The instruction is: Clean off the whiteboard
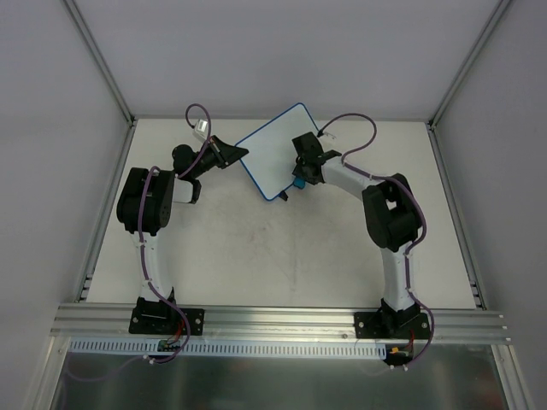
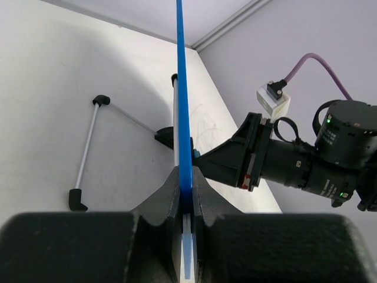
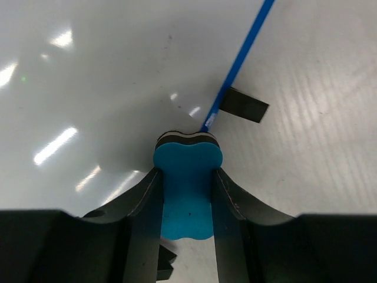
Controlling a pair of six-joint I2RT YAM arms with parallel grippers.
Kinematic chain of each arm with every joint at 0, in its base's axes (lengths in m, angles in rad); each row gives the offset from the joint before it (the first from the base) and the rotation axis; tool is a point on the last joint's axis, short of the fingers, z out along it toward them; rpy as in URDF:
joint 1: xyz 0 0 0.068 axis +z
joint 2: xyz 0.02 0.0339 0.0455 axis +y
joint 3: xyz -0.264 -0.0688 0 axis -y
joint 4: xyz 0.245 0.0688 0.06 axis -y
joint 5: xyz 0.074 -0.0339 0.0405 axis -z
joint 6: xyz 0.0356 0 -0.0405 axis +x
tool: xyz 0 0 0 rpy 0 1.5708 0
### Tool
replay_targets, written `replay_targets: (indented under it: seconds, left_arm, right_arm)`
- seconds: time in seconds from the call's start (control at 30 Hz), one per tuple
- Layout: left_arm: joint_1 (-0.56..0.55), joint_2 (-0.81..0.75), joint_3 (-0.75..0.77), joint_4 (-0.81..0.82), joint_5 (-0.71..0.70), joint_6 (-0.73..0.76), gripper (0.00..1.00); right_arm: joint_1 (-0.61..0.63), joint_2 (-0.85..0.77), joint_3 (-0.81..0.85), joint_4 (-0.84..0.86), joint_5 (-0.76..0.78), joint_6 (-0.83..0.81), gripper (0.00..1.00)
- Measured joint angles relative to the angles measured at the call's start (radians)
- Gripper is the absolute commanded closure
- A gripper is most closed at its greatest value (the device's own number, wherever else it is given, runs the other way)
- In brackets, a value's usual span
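**Item:** whiteboard (image 1: 273, 152). White face, thin blue frame (image 3: 238, 62), two black feet (image 3: 244, 104) showing just past the frame.
**Position:** far centre of the table (image 1: 256, 265), turned at an angle and held by one edge. How far it is raised cannot be told.
**Face:** no red marks visible in any view (glare covers part of it, so this is not certain).

**Holder:** left gripper (image 2: 185, 191), clenched on the frame. The board runs edge-on between its fingers.

**Tool:** blue eraser (image 3: 187, 194), grasped at its waist by the right gripper (image 1: 302, 173). The felt end appears to touch the board face just beside the frame, between the two feet.

**Adjacent:** thin metal rods with black end caps (image 2: 88, 147), on the side of the board away from the right arm. Whether they are joined to the board cannot be told.

**Hazards, as judged:**
- The eraser is almost at the frame, so a stroke carried further outward could ride over the edge, catch a foot or drop to the table.
- The board is gripped along one edge only. Pressure from the eraser near the opposite edge could lever it, so that it twists or slips in the left jaws.
- A stroke too light to avoid that could leave any remaining marks unwiped.
- The two grippers work close together, so a long sweep toward the left one risks a knock.
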Motion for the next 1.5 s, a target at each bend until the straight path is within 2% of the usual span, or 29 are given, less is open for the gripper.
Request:
replay_targets:
  seconds: [0.17, 0.37, 0.5, 0.63, 0.8, 0.9, 1.17, 1.5]
  left_arm:
    - [0.0, 0.0, 0.0, 0.0, 0.005, -0.001, 1.0]
    - [-0.001, 0.0, 0.0, 0.0, 0.006, -0.002, 1.0]
    - [-0.001, 0.0, 0.0, 0.0, 0.006, -0.002, 1.0]
    - [-0.001, 0.0, 0.0, 0.0, 0.007, -0.002, 1.0]
    - [-0.001, 0.0, 0.0, 0.0, 0.008, -0.002, 1.0]
    - [0.0, 0.0, 0.0, 0.0, 0.003, -0.001, 1.0]
    - [0.0, 0.0, 0.0, 0.001, 0.003, 0.0, 1.0]
    - [0.0, 0.0, 0.0, 0.001, 0.004, 0.0, 1.0]
  right_arm:
    - [0.016, -0.03, -0.06, -0.008, 0.082, -0.068, 1.0]
    - [0.033, -0.129, -0.142, 0.106, 0.117, -0.177, 1.0]
    - [0.001, -0.156, -0.169, 0.264, 0.034, -0.174, 1.0]
    - [-0.066, -0.146, -0.212, 0.41, -0.116, -0.088, 1.0]
    - [-0.122, -0.069, -0.217, 0.559, -0.251, 0.043, 1.0]
    - [-0.121, -0.034, -0.22, 0.61, -0.278, 0.081, 1.0]
    - [-0.097, -0.037, -0.224, 0.62, -0.217, 0.102, 1.0]
    - [-0.074, -0.044, -0.188, 0.456, -0.131, 0.115, 1.0]
